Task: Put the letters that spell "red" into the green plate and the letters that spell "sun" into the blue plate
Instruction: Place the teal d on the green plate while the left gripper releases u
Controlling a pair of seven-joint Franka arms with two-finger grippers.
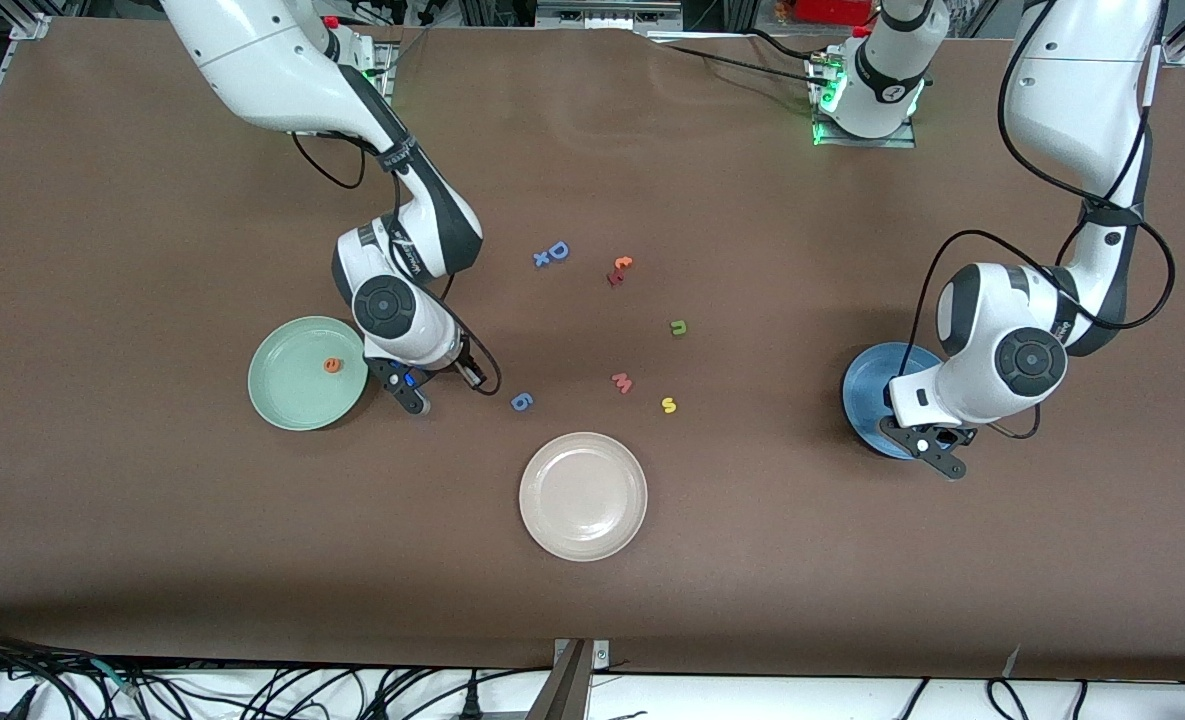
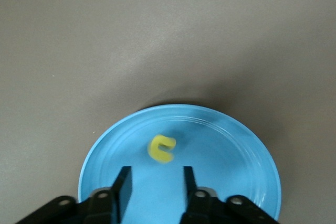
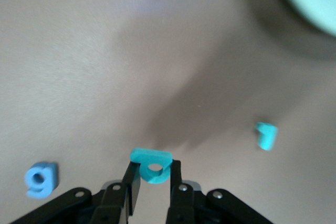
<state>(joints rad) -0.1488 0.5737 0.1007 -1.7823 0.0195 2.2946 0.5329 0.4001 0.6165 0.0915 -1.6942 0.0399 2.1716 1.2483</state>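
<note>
While the round, pale mint-green plate (image 1: 282, 400), with the small orange toy "e" (image 1: 332, 365) in it, lay just beside it toward the right arm's end of the surface, your right end effector (image 1: 414, 398) was clamped on the small teal toy "d" (image 3: 151, 156), so the carry looked short. The green toy "n" (image 1: 679, 327) and yellow toy "s" (image 1: 668, 405) lay mid-surface, nearer your left arm. Your left end effector (image 1: 937, 455) hung over the round mid-blue plate (image 1: 864, 385), fingers apart and empty, above the yellow toy "u" (image 2: 161, 148) in that plate.
</note>
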